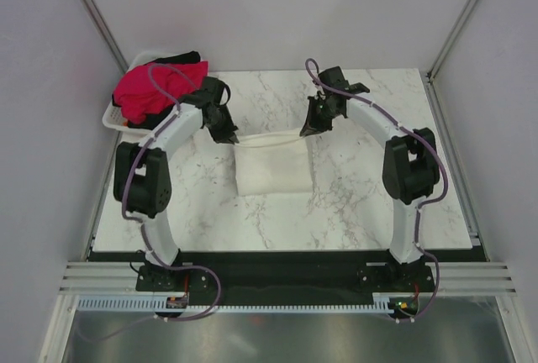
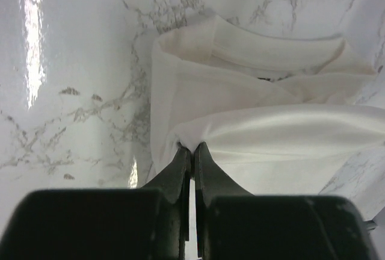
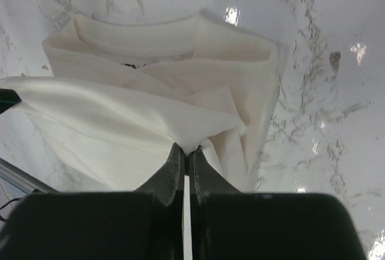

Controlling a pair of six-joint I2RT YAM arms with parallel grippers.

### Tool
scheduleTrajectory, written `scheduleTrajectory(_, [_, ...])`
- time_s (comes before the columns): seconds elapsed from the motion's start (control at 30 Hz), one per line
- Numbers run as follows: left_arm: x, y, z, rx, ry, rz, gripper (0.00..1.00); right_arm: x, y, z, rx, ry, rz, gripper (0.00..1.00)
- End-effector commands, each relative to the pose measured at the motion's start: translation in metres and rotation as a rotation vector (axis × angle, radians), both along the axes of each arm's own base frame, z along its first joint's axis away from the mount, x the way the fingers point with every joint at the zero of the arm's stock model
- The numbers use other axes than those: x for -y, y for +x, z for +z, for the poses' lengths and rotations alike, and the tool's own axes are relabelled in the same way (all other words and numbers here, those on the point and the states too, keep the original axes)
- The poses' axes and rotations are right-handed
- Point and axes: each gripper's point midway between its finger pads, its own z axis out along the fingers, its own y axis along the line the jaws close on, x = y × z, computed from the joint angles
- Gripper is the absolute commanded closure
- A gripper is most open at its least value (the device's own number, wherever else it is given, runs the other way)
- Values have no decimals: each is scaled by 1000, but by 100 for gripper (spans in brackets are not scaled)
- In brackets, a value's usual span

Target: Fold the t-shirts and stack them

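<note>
The white t-shirt sits pretty much in the middle of the marble table, bunched into a rough folded rectangle. Its far edge is pulled up into a taut line between the two arms. The left gripper has its fingers pressed together on the left corner of that edge, and the right gripper is pinching the right corner the same way. In both wrist views the cloth fans out from the closed tips, over the folded layers and the collar underneath. The red-pink shirt is heaped in the white basket at the far-left corner of the table. The black shirt is tucked behind it, well apart from the white one.
</note>
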Motion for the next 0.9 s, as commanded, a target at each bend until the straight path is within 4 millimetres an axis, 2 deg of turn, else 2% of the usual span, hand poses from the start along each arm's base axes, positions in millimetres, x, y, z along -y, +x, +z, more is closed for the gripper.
scheduleTrajectory(0.0, [-24,31,-7,11,57,-19,98,22,39,-7,53,-79,-60,100])
scheduleTrajectory(0.03, [-24,36,-13,0,54,-21,98,22,43,-22,24,-85,-59,100])
scheduleTrajectory(0.07, [-23,38,-27,-34,47,-27,98,19,52,-19,38,-69,-57,100])
scheduleTrajectory(0.1, [-22,47,-25,-26,41,-27,96,19,54,-34,7,-75,-54,93])
scheduleTrajectory(0.13, [-20,50,-27,-29,32,-35,88,18,57,-36,2,-72,-55,78])
scheduleTrajectory(0.17, [-20,51,-35,-49,32,-41,80,17,64,-31,17,-64,-56,50])
scheduleTrajectory(0.2, [-19,59,-27,-25,32,-52,68,17,66,-34,9,-66,-59,42])
scheduleTrajectory(0.23, [-18,62,-24,-17,34,-60,51,19,68,-31,15,-63,-67,35])
scheduleTrajectory(0.27, [-19,62,-19,-14,44,-69,47,20,72,-25,31,-64,-76,27])
scheduleTrajectory(0.3, [-20,70,-4,22,54,-67,42,20,74,-14,56,-58,-73,25])
scheduleTrajectory(0.37, [-29,73,13,55,111,-51,39,19,72,-2,78,-51,-70,22])
scheduleTrajectory(0.4, [-30,71,32,86,123,-56,38,19,70,16,114,-43,-67,22])
scheduleTrajectory(0.43, [-34,70,40,104,137,-52,38,18,66,24,130,-46,-62,21])
scheduleTrajectory(0.47, [-32,67,48,117,143,-57,38,19,57,23,120,-53,-59,21])
scheduleTrajectory(0.5, [-33,58,64,141,145,-58,38,12,50,48,173,-29,-49,21])
scheduleTrajectory(0.53, [-34,54,70,154,165,-54,38,6,42,55,180,-9,-45,21])
scheduleTrajectory(0.57, [-25,46,77,167,168,-66,38,3,27,46,149,-4,-38,21])
scheduleTrajectory(0.6, [-21,36,72,153,174,-76,38,-9,18,69,197,55,-10,21])
scheduleTrajectory(0.63, [-16,27,82,171,159,-86,38,-28,2,72,192,88,30,21])
scheduleTrajectory(0.67, [-4,18,82,163,137,-93,39,-38,-15,62,147,116,45,23])
scheduleTrajectory(0.7, [1,6,70,127,129,-105,41,-51,-23,73,173,162,75,24])
scheduleTrajectory(0.73, [13,1,74,147,86,-122,41,-73,-43,74,146,222,139,26])
scheduleTrajectory(0.77, [23,-15,56,102,71,-132,42,-81,-53,63,121,259,142,28])
scheduleTrajectory(0.83, [43,-23,49,103,-8,-163,43,-95,-73,56,74,329,179,32])
scheduleTrajectory(0.87, [50,-38,34,65,-30,-165,44,-94,-78,38,54,348,168,36])
